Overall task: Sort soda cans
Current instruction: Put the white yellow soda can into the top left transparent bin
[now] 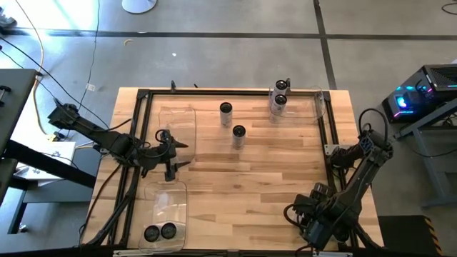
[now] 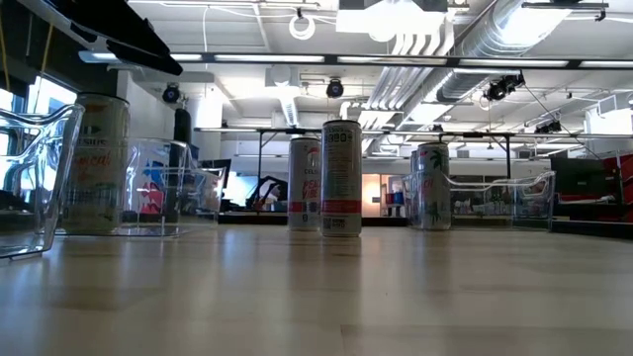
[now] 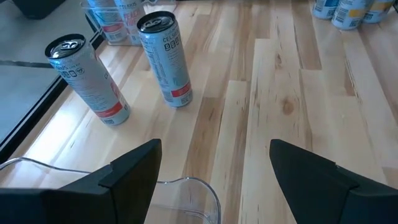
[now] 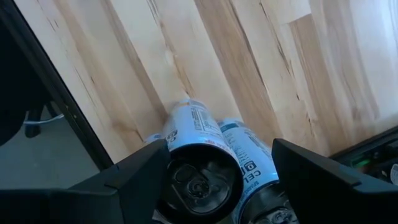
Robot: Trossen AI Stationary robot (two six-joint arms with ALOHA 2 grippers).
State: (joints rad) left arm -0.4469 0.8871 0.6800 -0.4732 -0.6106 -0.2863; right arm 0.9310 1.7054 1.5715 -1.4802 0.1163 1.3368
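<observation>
Hands empty for now: we see the left hand spread wide above the clear bin's rim, with two loose soda cans upright mid-table. Next we'd reach across open table for the nearer can. Our right hand hangs open over three cans near the table's edge.

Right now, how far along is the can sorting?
Done: a can pair in the left bin, another pair in the right bin. Nothing held: left pincer open over a third bin, right pincer open above three cans by the table edge. Left: two loose cans mid-table.
</observation>
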